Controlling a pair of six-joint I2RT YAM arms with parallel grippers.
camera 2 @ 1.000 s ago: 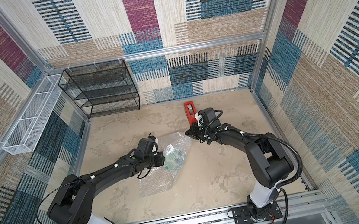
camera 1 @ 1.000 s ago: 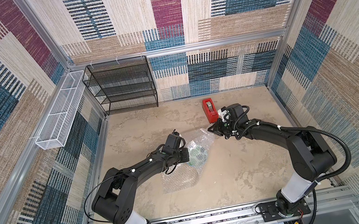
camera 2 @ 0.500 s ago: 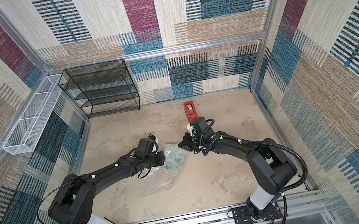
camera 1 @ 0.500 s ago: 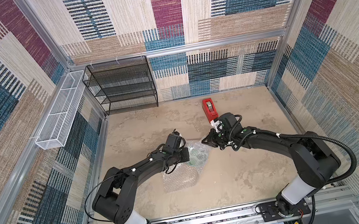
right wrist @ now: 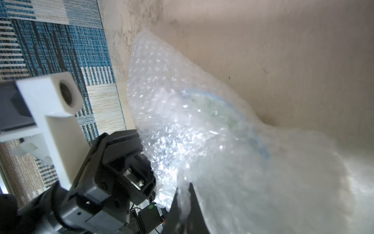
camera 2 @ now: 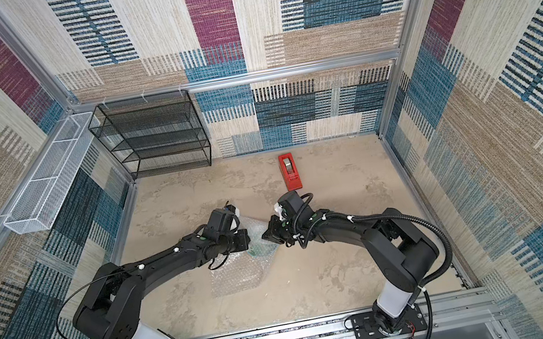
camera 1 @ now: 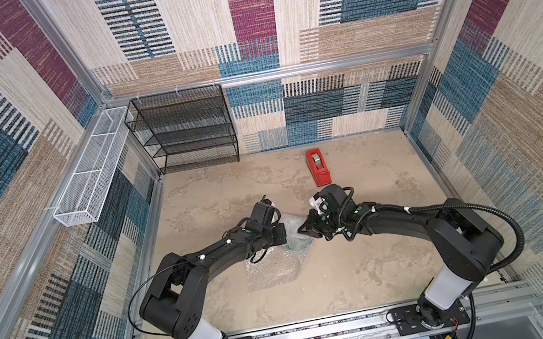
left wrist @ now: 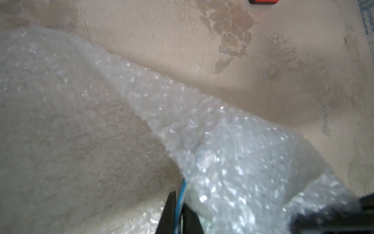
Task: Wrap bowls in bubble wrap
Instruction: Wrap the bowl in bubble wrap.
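The bowl (camera 1: pixel 297 244) sits mid-table, its green leaf pattern showing dimly through the bubble wrap (camera 1: pixel 271 270) folded over it. In both top views my two grippers meet at it from either side. My left gripper (left wrist: pixel 180 210) is shut on the bowl's blue rim (left wrist: pixel 181 193), with the bubble wrap (left wrist: pixel 222 162) draped beside it. My right gripper (right wrist: pixel 184 202) is shut on a fold of the bubble wrap (right wrist: pixel 162 105), and the bowl (right wrist: pixel 214 109) shows blurred beneath the sheet. From above, the left gripper (camera 1: pixel 282 235) and the right gripper (camera 1: pixel 304 229) stand almost tip to tip.
A red tape dispenser (camera 1: pixel 318 167) stands just behind the right gripper. A black mesh shelf (camera 1: pixel 188 132) is against the back wall at the left. A white wire basket (camera 1: pixel 89 169) hangs on the left wall. The wrap's loose part (camera 2: pixel 239 275) lies flat toward the front.
My right arm has swung leftward and toward the front, carrying the wrap's edge over the bowl. The left arm has stayed still on the bowl's rim.
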